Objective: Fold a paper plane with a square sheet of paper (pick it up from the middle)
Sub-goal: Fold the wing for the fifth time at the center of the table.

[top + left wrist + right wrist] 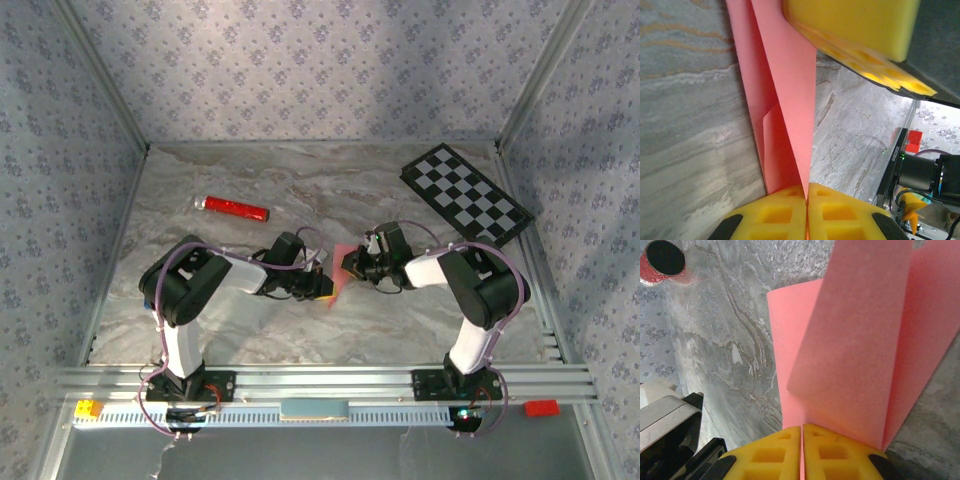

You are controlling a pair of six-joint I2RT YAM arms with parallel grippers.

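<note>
Top external: pink paper [338,288] is mostly hiding between the two claws, with only slivers showing, so I can't read the fold shape from here. Left claw [322,283] and right claw [353,265] are facing each other mid-bench [300,180] with the paper between them.

Left wrist: left claw [807,207] is clenching the paper's near edge, pads pressing flat together on it. The paper is showing as a narrow folded strip with a diagonal flap, its far end running out of frame. Can't tell whether it is touching the bench. The right claw's yellow fingers [855,25] are sitting at that far end, with the contact cut off.

Right wrist: right claw [802,450] is also gripping the paper, pads closed on its edge. Two layers are fanning out from the pads, tops cropped. Red cylinder [665,260] is lying well apart, half cut off.
</note>
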